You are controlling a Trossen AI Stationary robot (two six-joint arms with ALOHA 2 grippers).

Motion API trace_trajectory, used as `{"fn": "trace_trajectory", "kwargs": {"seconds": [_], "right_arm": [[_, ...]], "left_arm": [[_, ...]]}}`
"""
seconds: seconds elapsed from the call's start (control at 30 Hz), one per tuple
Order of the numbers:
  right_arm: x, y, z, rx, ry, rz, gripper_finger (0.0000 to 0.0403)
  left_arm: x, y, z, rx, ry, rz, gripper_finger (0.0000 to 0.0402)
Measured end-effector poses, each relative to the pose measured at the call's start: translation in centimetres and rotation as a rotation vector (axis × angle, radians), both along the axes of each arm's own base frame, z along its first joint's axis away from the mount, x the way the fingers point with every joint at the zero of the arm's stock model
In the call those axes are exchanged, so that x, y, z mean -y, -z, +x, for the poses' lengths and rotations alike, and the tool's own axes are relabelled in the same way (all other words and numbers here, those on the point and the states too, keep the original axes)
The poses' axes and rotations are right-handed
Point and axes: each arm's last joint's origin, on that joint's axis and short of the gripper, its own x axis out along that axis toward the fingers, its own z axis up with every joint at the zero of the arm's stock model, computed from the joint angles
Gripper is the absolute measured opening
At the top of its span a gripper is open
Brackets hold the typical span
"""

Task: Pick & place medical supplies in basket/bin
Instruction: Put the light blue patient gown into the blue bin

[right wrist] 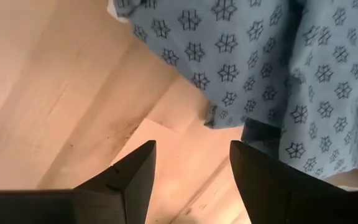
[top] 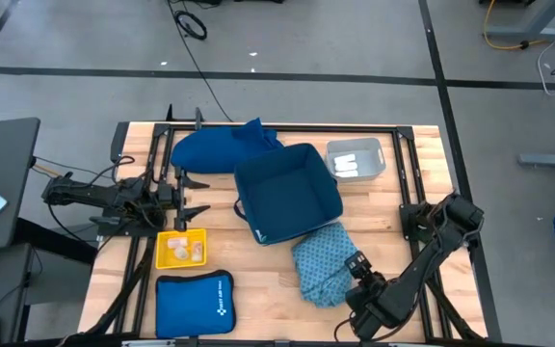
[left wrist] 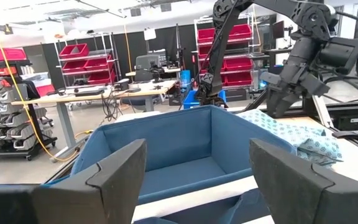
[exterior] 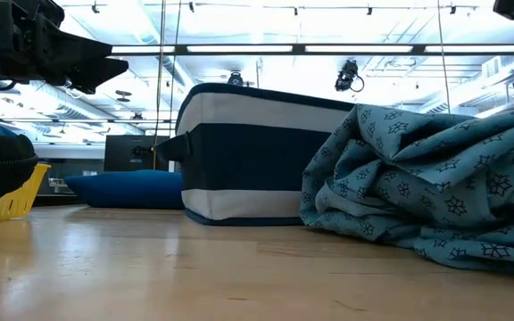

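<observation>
The right gripper [right wrist: 191,180] hangs fingers apart over bare worktop [right wrist: 48,93], the teal cloth [right wrist: 260,56] just beyond its tips (likely approaching to grasp), while the left gripper [left wrist: 194,180] waits, fingers spread, facing the blue bin [left wrist: 185,149].

- The teal cloth [top: 322,267] has little dark star shapes all over it. It lies crumpled in a soft heap on the wooden table, near the front edge and toward the right side. One end touches the front corner of the blue basket [top: 288,193].
- The dark-blue cloth [top: 218,149] is big and puffy. It lies near the back edge of the table, and all of it lies behind and to the left of the basket.
- The blue basket is square with soft walls. It stands open in the middle of the table.
- Small white rolls [top: 352,162] lie in a clear tray [top: 379,157] by the back right corner.
- More small white things [top: 184,250] sit in a yellow tray [top: 181,234] near the front left.
</observation>
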Motion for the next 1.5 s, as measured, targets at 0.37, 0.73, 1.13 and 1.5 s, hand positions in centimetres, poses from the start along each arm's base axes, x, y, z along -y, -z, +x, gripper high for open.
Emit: {"fn": "trace_trajectory", "kwargs": {"seconds": [0.37, 0.73, 1.13, 1.5], "right_arm": [[-0.3, 0.3, 0.7, 0.138, -0.053, -0.029, 0.0215], [0.3, 0.3, 2.0, 0.194, 0.015, 0.008, 0.0215], [0.6, 0.3, 2.5, 0.165, 0.011, 0.039, 0.0233], [1.2, 0.4, 3.2, 0.199, 0.231, 0.108, 0.0202]], "left_arm": [[0.1, 0.0, 0.0, 0.003, 0.018, -0.002, 0.0283], [0.1, 0.0, 0.0, 0.003, 0.021, -0.003, 0.0283], [0.1, 0.0, 0.0, 0.003, 0.035, -0.001, 0.0283], [0.1, 0.0, 0.0, 0.003, 0.035, -0.001, 0.0283]]}}
